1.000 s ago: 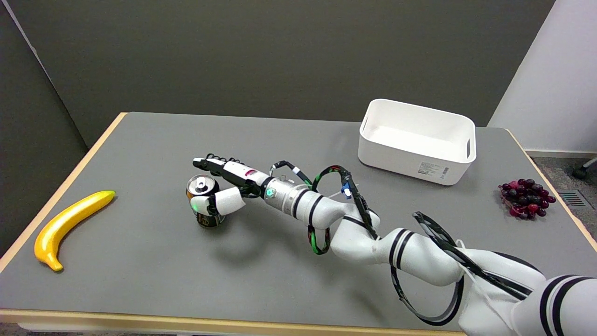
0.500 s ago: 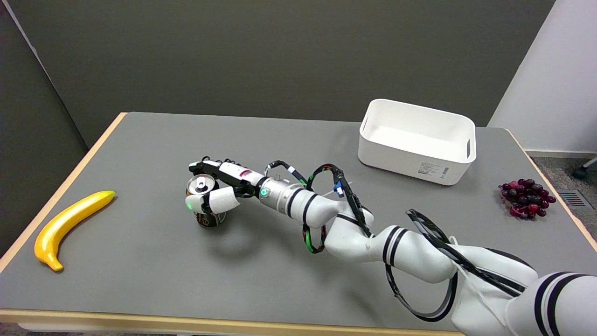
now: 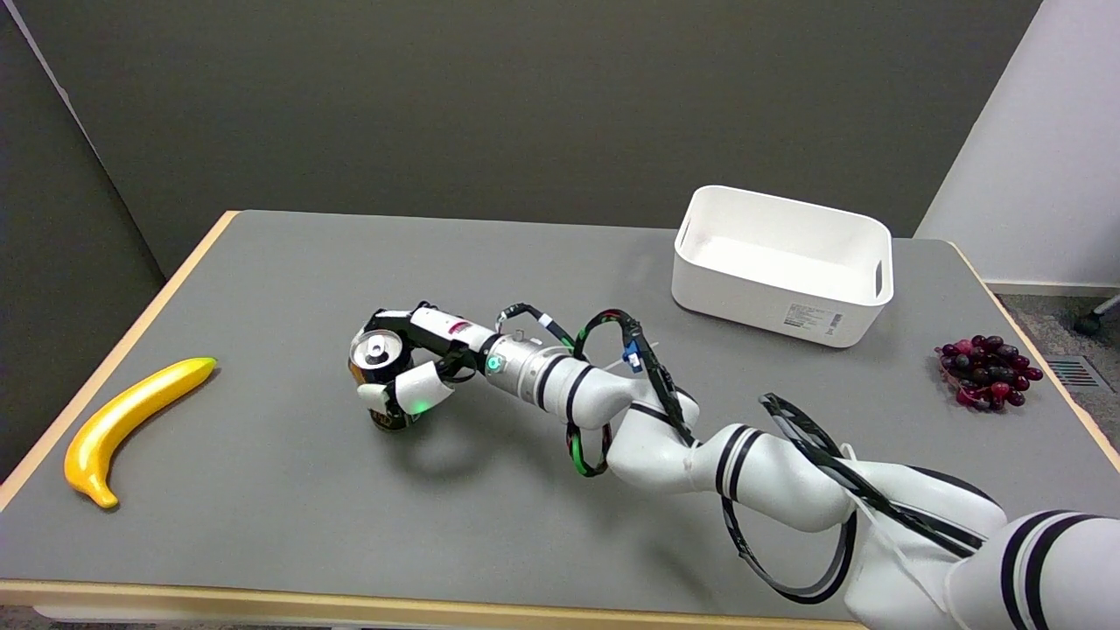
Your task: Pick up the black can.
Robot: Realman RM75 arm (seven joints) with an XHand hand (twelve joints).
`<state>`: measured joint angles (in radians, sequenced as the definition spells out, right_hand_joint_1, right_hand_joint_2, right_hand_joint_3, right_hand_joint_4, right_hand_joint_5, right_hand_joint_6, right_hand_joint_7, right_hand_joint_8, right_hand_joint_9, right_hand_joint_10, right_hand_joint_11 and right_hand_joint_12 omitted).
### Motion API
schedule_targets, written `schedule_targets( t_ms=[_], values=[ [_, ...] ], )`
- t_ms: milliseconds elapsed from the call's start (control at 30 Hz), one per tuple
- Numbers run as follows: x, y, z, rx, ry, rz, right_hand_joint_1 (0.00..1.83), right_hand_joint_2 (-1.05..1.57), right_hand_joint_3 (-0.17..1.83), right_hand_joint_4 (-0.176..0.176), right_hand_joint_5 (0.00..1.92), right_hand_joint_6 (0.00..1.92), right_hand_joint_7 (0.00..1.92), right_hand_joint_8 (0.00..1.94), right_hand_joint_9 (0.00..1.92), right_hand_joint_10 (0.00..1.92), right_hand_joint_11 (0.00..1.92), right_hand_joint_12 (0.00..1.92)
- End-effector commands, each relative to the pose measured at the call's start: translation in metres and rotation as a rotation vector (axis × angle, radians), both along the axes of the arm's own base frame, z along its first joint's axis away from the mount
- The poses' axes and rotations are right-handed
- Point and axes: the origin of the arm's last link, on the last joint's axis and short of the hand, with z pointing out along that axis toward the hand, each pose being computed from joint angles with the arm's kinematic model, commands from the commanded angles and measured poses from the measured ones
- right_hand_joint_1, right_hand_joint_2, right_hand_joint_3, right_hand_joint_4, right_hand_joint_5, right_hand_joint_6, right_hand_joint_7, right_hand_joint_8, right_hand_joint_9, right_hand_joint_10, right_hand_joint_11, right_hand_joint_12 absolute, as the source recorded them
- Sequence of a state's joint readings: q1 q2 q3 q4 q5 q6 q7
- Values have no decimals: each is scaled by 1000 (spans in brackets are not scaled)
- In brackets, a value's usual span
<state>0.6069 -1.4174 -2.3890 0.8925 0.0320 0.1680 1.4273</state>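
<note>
The black can (image 3: 377, 352) stands upright on the grey table (image 3: 262, 280), left of centre, its silver top showing. My right hand (image 3: 433, 334) reaches in from the right and grips the can. Its fingers curl around the can's far side and over the left edge, and the white thumb (image 3: 411, 390) presses on the near side. Most of the can's black wall is hidden by the hand. The can's base still appears to touch the table.
A yellow banana (image 3: 131, 420) lies near the table's left edge. A white bin (image 3: 761, 306) stands at the back right, with a bunch of dark red grapes (image 3: 989, 372) by the right edge. My right arm crosses the table's lower right.
The outstretched fingers have curled in around the can's far side and the thumb has closed on its near side. The can has stayed in place.
</note>
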Motion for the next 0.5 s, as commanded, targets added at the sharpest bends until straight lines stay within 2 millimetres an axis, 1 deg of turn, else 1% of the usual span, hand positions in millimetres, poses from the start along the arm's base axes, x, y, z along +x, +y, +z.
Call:
schedule_targets(
  t_ms=[33,67,100,133,200,300,400,500],
  values=[
    [-3,2,1,4,22,14,1121,1229,245,-115,453,1633,722,1604,575,1302,210,1743],
    [-3,3,2,5,19,16,1130,1196,296,-116,472,1619,736,1601,601,1396,198,1898],
    [-3,3,1,7,17,18,1135,1189,295,-115,485,1604,746,1585,618,1410,275,1911],
    [-3,3,2,5,15,17,1139,1183,291,-113,498,1590,756,1569,633,1418,354,1914],
    [-3,3,3,3,11,18,1136,1219,212,-110,500,1591,762,1550,721,1358,639,1760],
    [-3,3,5,3,4,25,1136,1212,221,-108,504,1590,768,1539,733,1354,680,1753],
    [2,-1,12,-13,-17,42,1136,1209,224,-108,507,1589,773,1532,737,1355,691,1762],
    [16,-8,26,-45,-17,110,1143,1192,241,-109,521,1574,786,1514,745,1350,696,1770]
  ],
)
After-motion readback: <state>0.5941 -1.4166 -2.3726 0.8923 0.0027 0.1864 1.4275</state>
